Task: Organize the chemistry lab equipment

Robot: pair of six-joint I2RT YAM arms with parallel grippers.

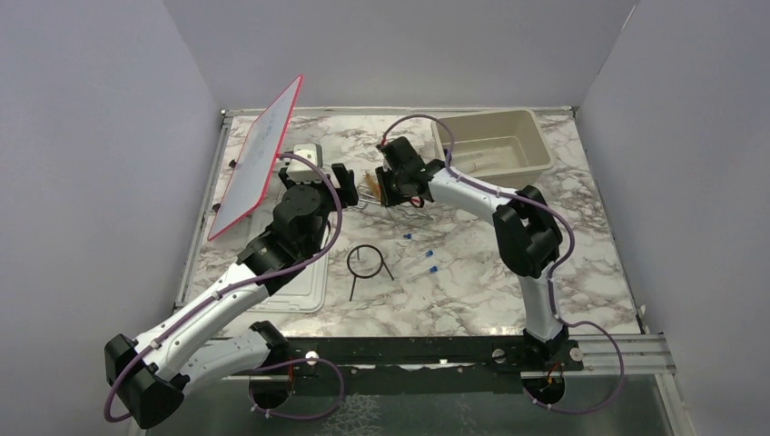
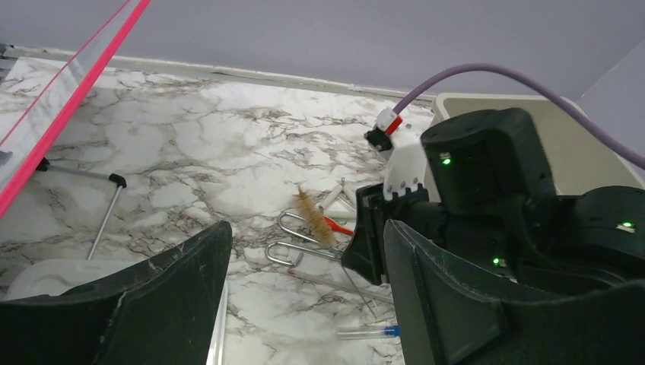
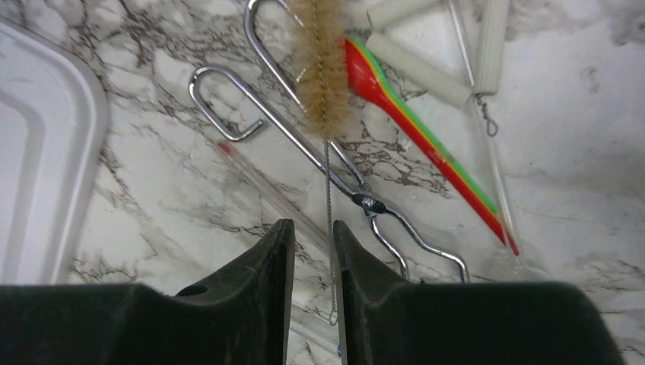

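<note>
In the right wrist view my right gripper (image 3: 313, 226) is low over the marble, its jaws drawn to a narrow gap. The thin twisted wire stem of a tan bristle brush (image 3: 319, 61) runs between them, close to the right finger, with a slit of space on the left. Silvery wire tongs (image 3: 304, 144) lie under the brush, and an orange-red stick (image 3: 411, 122) lies to the right. My left gripper (image 2: 304, 228) hovers open and empty just left of that pile. A black wire ring (image 1: 366, 261) and blue-capped tubes (image 1: 420, 257) lie nearer the arms.
The beige tub (image 1: 495, 145) stands at the back right. A red-framed white board (image 1: 259, 154) leans at the back left, with the tub's lid (image 1: 300, 286) flat under the left arm. White ceramic tubes (image 3: 426, 72) and a thin clear rod (image 3: 266, 186) lie among the pile.
</note>
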